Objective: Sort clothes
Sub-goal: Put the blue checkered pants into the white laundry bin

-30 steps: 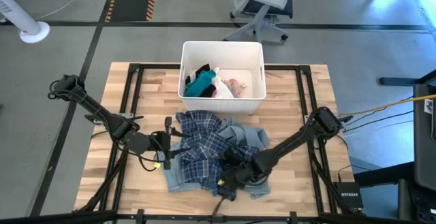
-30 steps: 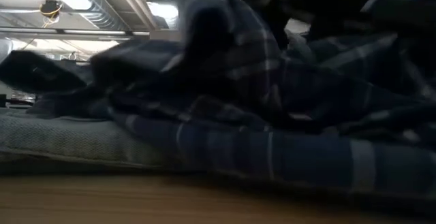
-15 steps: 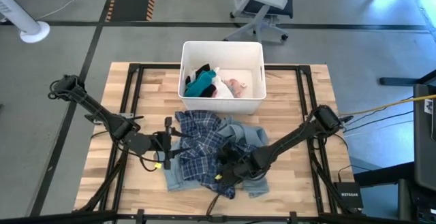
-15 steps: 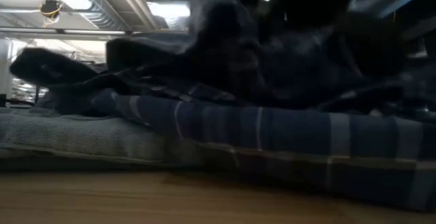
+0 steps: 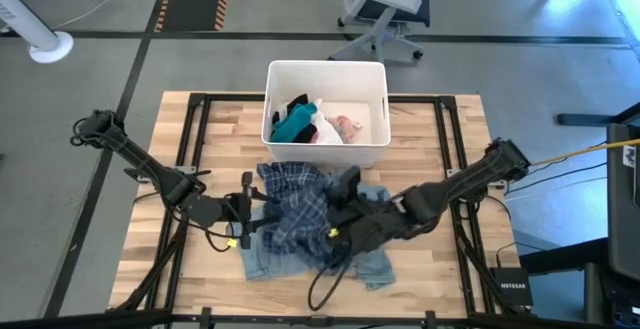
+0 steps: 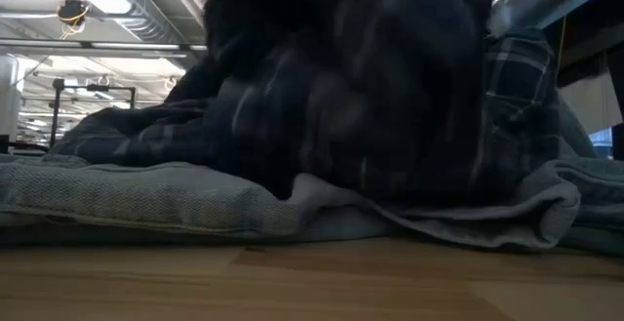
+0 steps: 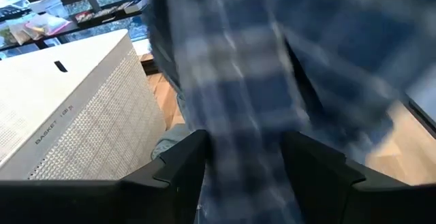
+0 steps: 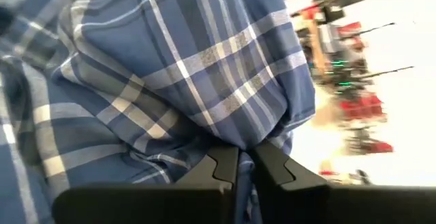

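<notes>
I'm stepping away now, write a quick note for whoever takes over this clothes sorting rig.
Right pincer: shut on the blue plaid shirt, lifting a fold of it above the pile at mid-table.
Left pincer: open, at the pile's left edge, plaid cloth hanging between its fingers, nothing gripped.
Clothes: light blue denim lies under the plaid on the table. The white bin behind the pile already holds teal, black, white and pink pieces.
Done: some items binned.
Left: the plaid and denim pile.

Soft woven plaid shirt [image 5: 300, 212] — pale wood table [image 5: 420, 144] — textured plastic bin [image 5: 326, 153]
</notes>
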You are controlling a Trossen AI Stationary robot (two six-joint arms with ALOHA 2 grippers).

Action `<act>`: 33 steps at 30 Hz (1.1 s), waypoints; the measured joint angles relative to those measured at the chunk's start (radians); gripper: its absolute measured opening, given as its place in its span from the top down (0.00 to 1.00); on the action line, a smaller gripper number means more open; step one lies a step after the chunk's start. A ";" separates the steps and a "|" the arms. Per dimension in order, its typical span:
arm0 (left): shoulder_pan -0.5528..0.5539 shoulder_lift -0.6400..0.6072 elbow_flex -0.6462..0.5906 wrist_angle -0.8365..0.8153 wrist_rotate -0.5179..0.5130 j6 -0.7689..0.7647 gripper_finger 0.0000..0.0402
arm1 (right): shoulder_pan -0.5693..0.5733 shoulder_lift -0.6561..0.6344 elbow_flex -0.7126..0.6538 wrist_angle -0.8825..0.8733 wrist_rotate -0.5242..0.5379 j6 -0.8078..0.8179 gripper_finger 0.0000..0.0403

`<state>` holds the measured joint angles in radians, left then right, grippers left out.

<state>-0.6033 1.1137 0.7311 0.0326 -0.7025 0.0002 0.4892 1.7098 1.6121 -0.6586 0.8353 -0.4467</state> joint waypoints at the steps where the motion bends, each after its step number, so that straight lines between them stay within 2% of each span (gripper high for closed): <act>1: 0.000 0.000 0.000 0.000 0.000 0.000 0.53 | -0.001 -0.006 0.034 -0.024 0.026 -0.018 0.94; 7: 0.000 0.000 0.000 0.000 0.000 -0.001 0.53 | -0.019 -0.019 0.238 -0.118 0.164 -0.143 0.96; 17: -0.001 0.000 0.000 0.000 0.000 -0.004 0.53 | -0.152 -0.019 0.547 -0.127 0.251 -0.416 0.95; 22: -0.001 0.000 0.000 -0.001 0.000 -0.004 0.53 | -0.277 -0.018 0.685 -0.110 0.251 -0.525 0.95; 26: 0.000 0.000 0.000 -0.004 0.000 -0.004 0.53 | -0.398 -0.020 0.742 -0.104 0.239 -0.569 0.95; 30: 0.000 0.000 0.000 -0.022 0.000 -0.004 0.53 | -0.527 -0.020 0.717 -0.116 0.162 -0.548 0.95; 33: 0.000 0.000 0.000 -0.024 0.000 -0.004 0.53 | -0.629 -0.020 0.632 -0.126 0.049 -0.455 0.95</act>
<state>-0.6033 1.1137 0.7311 0.0090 -0.7025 -0.0040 -0.1400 1.6901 2.2444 -0.7850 0.8842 -0.9016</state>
